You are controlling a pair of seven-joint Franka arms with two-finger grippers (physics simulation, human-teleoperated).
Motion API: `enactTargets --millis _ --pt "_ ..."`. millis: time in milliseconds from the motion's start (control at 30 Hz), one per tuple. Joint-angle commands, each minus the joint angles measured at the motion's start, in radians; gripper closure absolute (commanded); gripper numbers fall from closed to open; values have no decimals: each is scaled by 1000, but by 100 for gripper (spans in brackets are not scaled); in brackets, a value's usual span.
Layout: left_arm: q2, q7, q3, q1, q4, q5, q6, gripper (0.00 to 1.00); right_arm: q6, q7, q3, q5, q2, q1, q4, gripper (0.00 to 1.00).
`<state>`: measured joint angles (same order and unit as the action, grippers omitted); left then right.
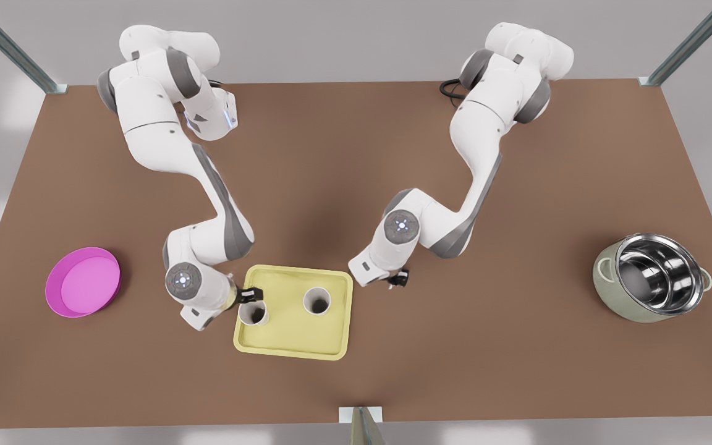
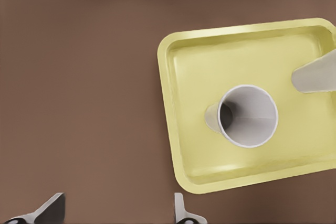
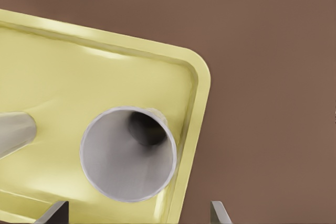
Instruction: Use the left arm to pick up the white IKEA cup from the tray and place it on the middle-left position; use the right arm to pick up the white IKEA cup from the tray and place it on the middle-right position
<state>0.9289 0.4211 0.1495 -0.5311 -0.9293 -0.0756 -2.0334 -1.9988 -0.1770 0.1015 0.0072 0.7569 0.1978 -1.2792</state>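
Tray check, front view: found a pale yellow, nearly square tray [image 1: 288, 340] with a low rim lying on the brown surface [image 1: 356, 154], near its edge closest to the camera. Saw two white tapered cups upright inside it, apart from each other. Placed the first cup [image 1: 253, 313] close to the tray rim on the front view's left, and the second cup [image 1: 317, 301] nearer the tray's middle. Found the right tool [image 1: 251, 295] low over the first cup, released, fingers spread wider than the cup's rim and touching nothing. Found the left tool [image 1: 398, 279] above bare surface just beside the tray on the front view's right, likewise released and holding nothing. Noted a round magenta plate [image 1: 83, 282] far on the front view's left and a steel-lined, pale green pot [image 1: 652, 278] far on its right.
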Motion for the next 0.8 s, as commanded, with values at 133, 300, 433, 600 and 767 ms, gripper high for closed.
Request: enactTargets --millis 133,300,433,600,767 --pt "70 490 -7 -21 121 -10 -110 0 -153 -168 0 4 24 -26 -12 0" --pt "119 527 -36 -96 147 -10 -116 0 -152 -167 6 4 24 -46 -68 0" --pt "154 558 -59 -132 150 -10 -228 0 -144 -171 9 5 25 -37 -74 0" --pt "182 550 -91 -130 158 -12 -353 0 -147 -170 9 8 47 -37 -91 29" --pt "231 547 -117 -164 162 -49 -386 0 -147 -168 9 8 47 -37 -103 45"
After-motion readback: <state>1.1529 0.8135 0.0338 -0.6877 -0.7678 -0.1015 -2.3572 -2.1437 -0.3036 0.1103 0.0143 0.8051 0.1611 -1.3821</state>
